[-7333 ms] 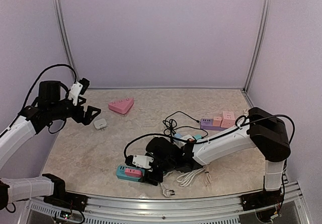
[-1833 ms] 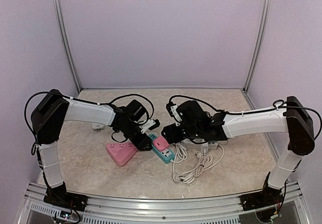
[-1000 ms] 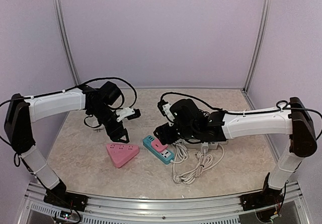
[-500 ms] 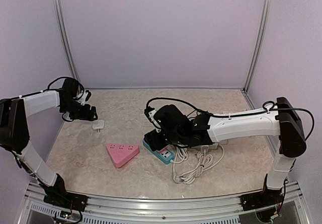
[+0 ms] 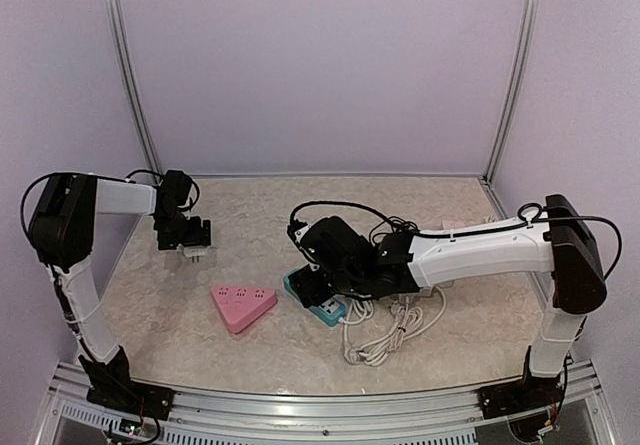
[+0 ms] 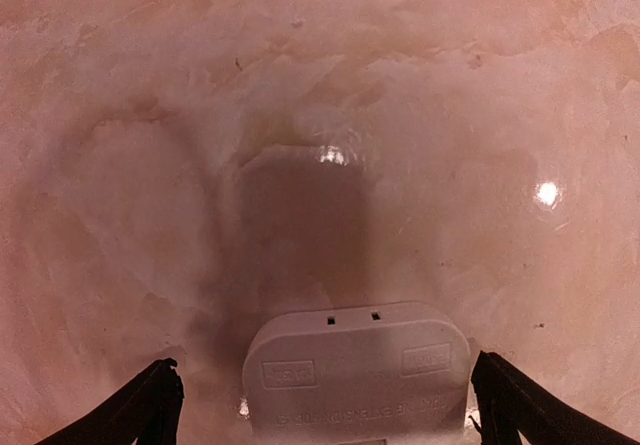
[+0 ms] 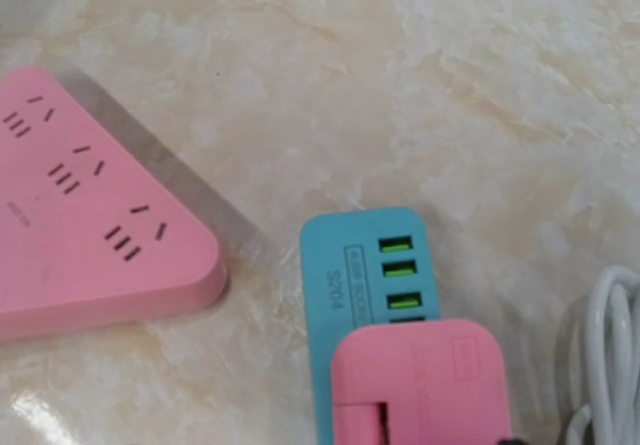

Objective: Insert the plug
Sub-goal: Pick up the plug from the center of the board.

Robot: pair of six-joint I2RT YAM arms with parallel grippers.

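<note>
The white plug (image 6: 355,370) lies on the table (image 6: 420,115), right under my left gripper (image 6: 333,410), between its two fingers (image 6: 150,410). Its long side runs across from one finger to the other, with a small gap at each end. My fingers are spread wide and touch nothing. I think I only need to go down a bit and squeeze.

My left arm is much nearer to this plug than my right one. The pink triangle socket (image 5: 242,305) sits well apart from it, over toward my right arm. My right gripper (image 5: 315,287) hangs over the blue strip (image 7: 355,295), which has a pink block (image 7: 415,385) on it. I cannot tell if that gripper is pinching anything.
</note>
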